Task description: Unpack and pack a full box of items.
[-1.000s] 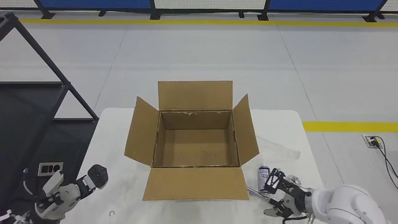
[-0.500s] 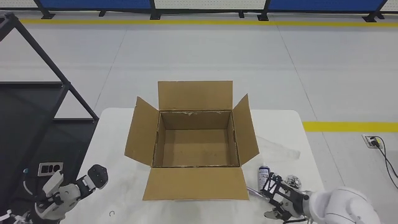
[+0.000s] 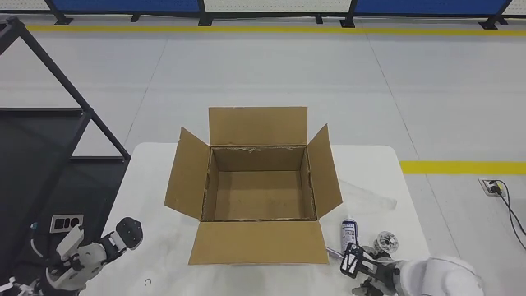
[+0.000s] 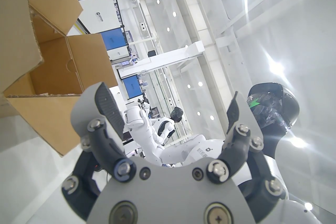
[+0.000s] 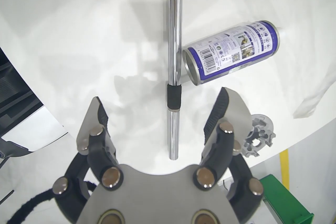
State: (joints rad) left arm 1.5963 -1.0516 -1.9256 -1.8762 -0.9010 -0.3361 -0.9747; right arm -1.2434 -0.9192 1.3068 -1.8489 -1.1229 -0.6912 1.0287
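the white table [image 3: 152, 214] carries an open cardboard box [image 3: 257, 243] at its middle, all four flaps folded outward. to the box's right a blue-and-white can [image 5: 231, 51] lies on its side, one end just beside a shiny metal tube [image 5: 174, 25] with a black band. a small toothed metal part [image 5: 260, 135] sits near the table's edge, a clear plastic bag [image 3: 371, 196] farther back, and a tiny ring [image 3: 148, 282] at the left front.
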